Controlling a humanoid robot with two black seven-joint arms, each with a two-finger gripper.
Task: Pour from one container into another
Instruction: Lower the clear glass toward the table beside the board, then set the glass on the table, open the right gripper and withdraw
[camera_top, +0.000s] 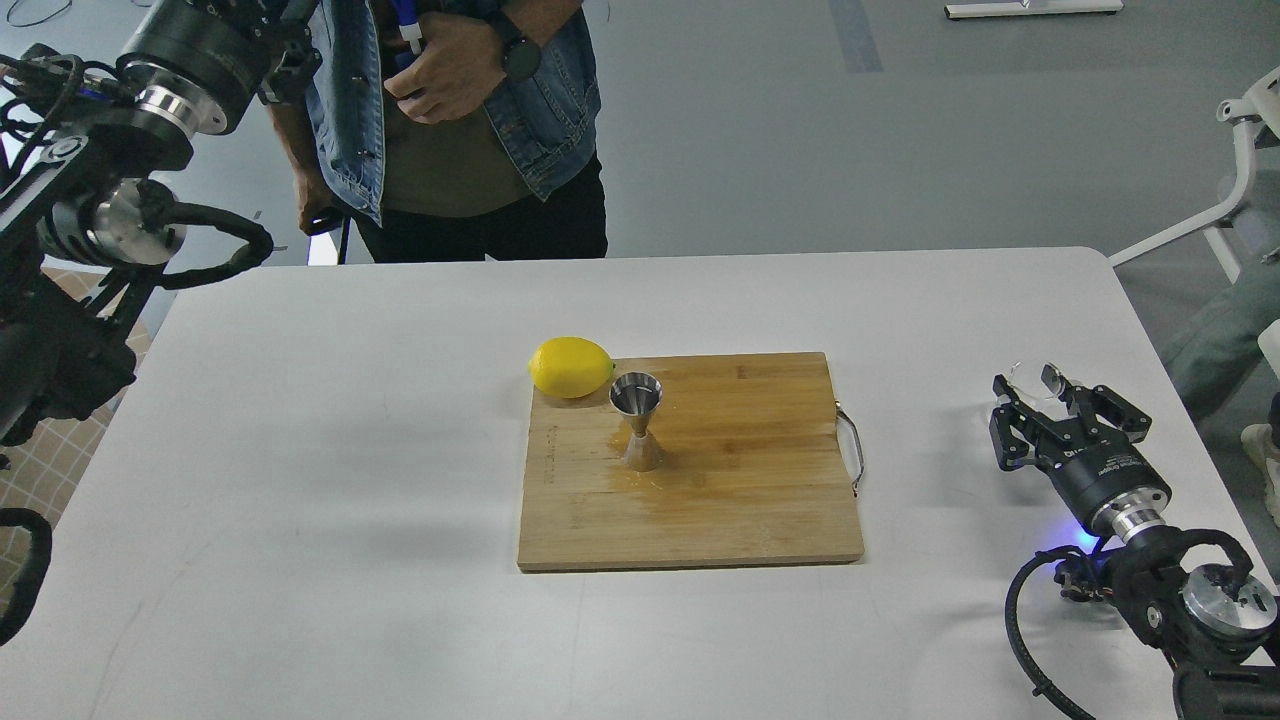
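Observation:
The steel jigger (639, 420) stands upright on the wooden cutting board (740, 500), near the board's far left corner. At the table's right side, my right gripper (1038, 392) is low over the table, with the clear glass tumbler (1032, 377) between its fingers, tilted and partly hidden by them. My left arm is raised at the upper left. Its gripper (290, 55) is dark, overlaps the person's jacket and runs toward the top edge, so its fingers cannot be told apart.
A yellow lemon (571, 366) lies at the board's far left corner, close to the jigger. A person in a denim jacket (450, 110) stands at the table's far edge. The board has a metal handle (852, 450) on its right side.

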